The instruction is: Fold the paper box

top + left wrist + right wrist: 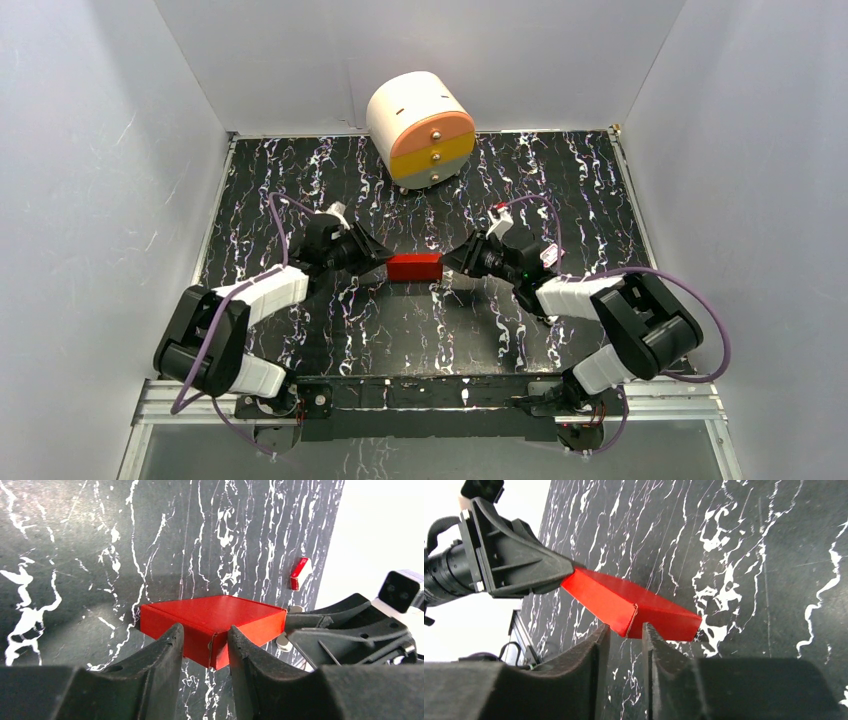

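Both end effectors, left (380,258) and right (450,262), pinch the paper box (414,267) (no readable print).

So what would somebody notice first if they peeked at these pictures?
Probably the small bright red flat card box in the middle of the black marbled table, with the left gripper and right gripper pinching its two ends. Next, the round white, orange and yellow drawer unit at the table's far edge.

Round drawer unit (421,128): white shell, orange, yellow and grey fronts, table's 12 o'clock edge. Small red-and-white packet (497,209): marbled black table (600,200), 3 o'clock of centre.
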Action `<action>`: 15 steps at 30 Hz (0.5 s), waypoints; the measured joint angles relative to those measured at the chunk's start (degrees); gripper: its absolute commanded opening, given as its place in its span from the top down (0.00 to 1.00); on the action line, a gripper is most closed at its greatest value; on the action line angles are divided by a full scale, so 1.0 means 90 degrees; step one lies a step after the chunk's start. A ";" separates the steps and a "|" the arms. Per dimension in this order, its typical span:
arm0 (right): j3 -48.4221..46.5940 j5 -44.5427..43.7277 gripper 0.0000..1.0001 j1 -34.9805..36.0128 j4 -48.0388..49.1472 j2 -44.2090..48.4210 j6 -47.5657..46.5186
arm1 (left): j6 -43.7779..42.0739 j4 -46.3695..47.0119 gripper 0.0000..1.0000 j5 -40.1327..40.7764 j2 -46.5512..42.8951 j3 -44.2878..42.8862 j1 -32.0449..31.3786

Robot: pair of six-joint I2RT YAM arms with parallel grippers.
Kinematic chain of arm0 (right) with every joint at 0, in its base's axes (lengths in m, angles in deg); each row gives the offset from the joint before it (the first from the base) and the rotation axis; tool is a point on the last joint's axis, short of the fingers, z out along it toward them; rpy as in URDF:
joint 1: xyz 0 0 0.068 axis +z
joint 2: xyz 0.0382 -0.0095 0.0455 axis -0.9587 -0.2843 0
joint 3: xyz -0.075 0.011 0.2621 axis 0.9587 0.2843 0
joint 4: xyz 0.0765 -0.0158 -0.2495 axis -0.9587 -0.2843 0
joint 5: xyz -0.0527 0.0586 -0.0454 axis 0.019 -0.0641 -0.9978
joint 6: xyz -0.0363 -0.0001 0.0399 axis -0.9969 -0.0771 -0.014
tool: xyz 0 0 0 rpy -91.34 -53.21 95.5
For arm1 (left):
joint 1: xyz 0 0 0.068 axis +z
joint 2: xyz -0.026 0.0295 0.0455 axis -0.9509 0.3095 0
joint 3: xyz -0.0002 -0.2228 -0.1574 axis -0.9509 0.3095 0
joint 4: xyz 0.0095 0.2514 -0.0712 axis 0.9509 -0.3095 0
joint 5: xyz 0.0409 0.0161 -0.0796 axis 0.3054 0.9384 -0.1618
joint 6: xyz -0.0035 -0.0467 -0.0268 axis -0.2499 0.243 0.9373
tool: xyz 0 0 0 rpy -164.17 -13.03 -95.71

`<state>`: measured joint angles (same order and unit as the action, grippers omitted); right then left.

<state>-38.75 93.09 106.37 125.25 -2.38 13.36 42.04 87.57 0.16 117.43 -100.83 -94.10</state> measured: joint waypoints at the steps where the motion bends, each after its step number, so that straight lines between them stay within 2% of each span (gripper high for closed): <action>1: 0.0000 0.0012 0.50 0.0027 -0.0119 0.0078 -0.0019 | -0.0034 -0.0100 0.61 0.0053 -0.0044 -0.0019 -0.0010; 3: 0.0000 0.0041 0.42 0.0051 -0.0274 0.0180 -0.0041 | -0.0090 -0.0379 0.58 0.0185 -0.0199 -0.0032 -0.0015; 5: 0.0000 0.0039 0.40 0.0049 -0.0393 0.0270 -0.0073 | -0.0109 -0.0612 0.56 0.0289 -0.0362 -0.0034 -0.0015; 15: -0.0041 0.0066 0.40 -0.0034 -0.0595 0.0381 -0.0073 | -0.0109 -0.0913 0.54 0.0308 -0.0826 -0.0061 0.0039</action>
<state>-39.12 93.68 106.06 119.89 1.05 12.71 41.05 79.35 2.94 110.00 -101.38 -93.75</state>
